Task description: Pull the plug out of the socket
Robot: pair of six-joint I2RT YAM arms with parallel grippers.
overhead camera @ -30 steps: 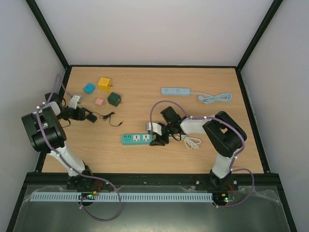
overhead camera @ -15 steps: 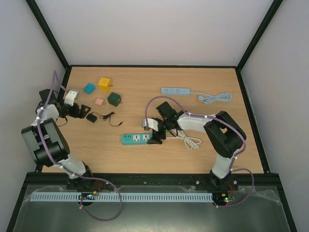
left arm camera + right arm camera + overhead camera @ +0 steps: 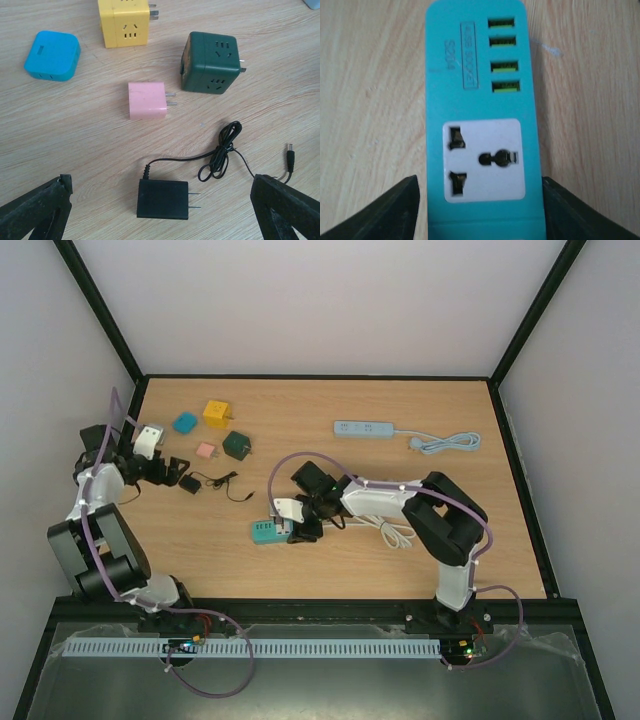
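Note:
The teal power strip (image 3: 261, 530) lies on the table at centre front. My right gripper (image 3: 290, 524) hangs low over its left part, open, with one finger on each long side. In the right wrist view the strip (image 3: 480, 60) shows one empty white socket (image 3: 483, 160) and several green USB ports; no plug sits in it. A black adapter plug (image 3: 188, 484) with a thin cable lies loose on the table at the left. My left gripper (image 3: 168, 470) is open and empty just left of it; the adapter (image 3: 163, 199) lies between its fingers (image 3: 37, 210).
A yellow cube (image 3: 124, 22), a dark green cube (image 3: 210, 62), a pink plug (image 3: 147, 100) and a blue block (image 3: 52, 55) lie beyond the adapter. A light blue power strip (image 3: 363, 428) with coiled cable (image 3: 445, 443) lies at the back right. The teal strip's white cable (image 3: 396, 533) is bundled beside my right arm.
My right gripper has slid left along the teal strip, from its right end to its left part. My left gripper has drawn back slightly from the black adapter, which stays put.

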